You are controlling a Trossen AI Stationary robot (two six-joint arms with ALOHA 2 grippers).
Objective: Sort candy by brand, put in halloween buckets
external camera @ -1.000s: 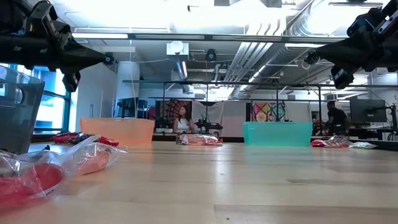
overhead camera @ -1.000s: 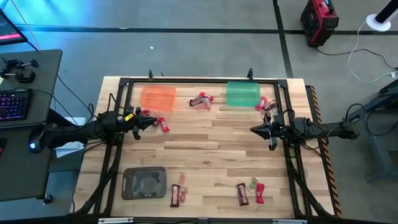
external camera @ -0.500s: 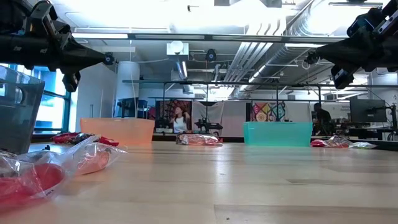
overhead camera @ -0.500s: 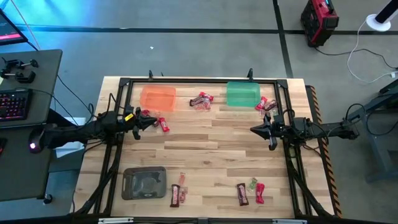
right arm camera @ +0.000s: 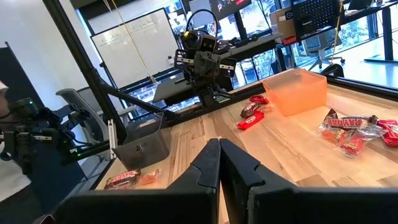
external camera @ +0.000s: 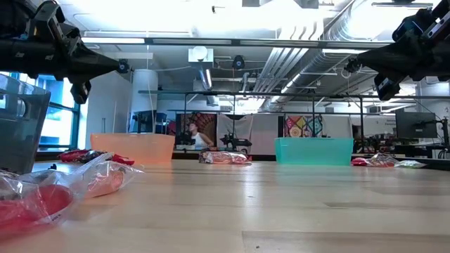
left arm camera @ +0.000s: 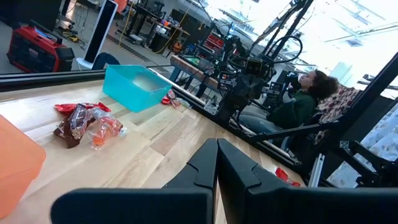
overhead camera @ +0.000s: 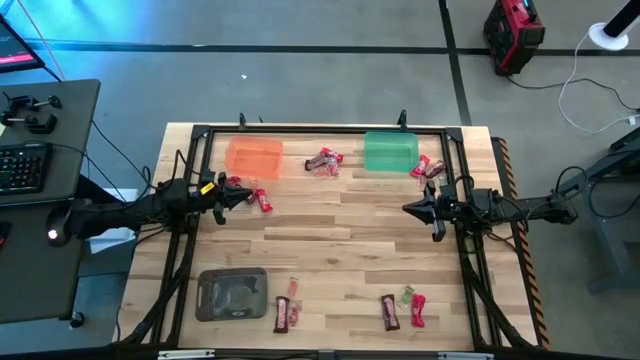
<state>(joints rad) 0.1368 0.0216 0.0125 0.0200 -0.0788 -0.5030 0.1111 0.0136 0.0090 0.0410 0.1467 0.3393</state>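
Your orange tub (overhead camera: 253,157), green tub (overhead camera: 390,151) and grey tub (overhead camera: 232,294) sit along the tabletop's edges without candy; some wrapper lettering is readable. Left gripper (overhead camera: 243,193) and right gripper (overhead camera: 408,209) hover closed, empty.

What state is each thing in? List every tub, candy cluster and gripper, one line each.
Translucent orange plastic tub: upright, looks empty.
Green plastic tub: upright, looks empty.
Dark grey plastic tub: upright; contents unclear.
Red wrapped candies by the orange tub: loose on the table.
Candy pile between the tubs: loose, unsorted.
Candies right of the green tub: loose.
Brown bars and small sweets at the near edge: loose.
Left gripper: shut, empty.
Right gripper: shut, empty.
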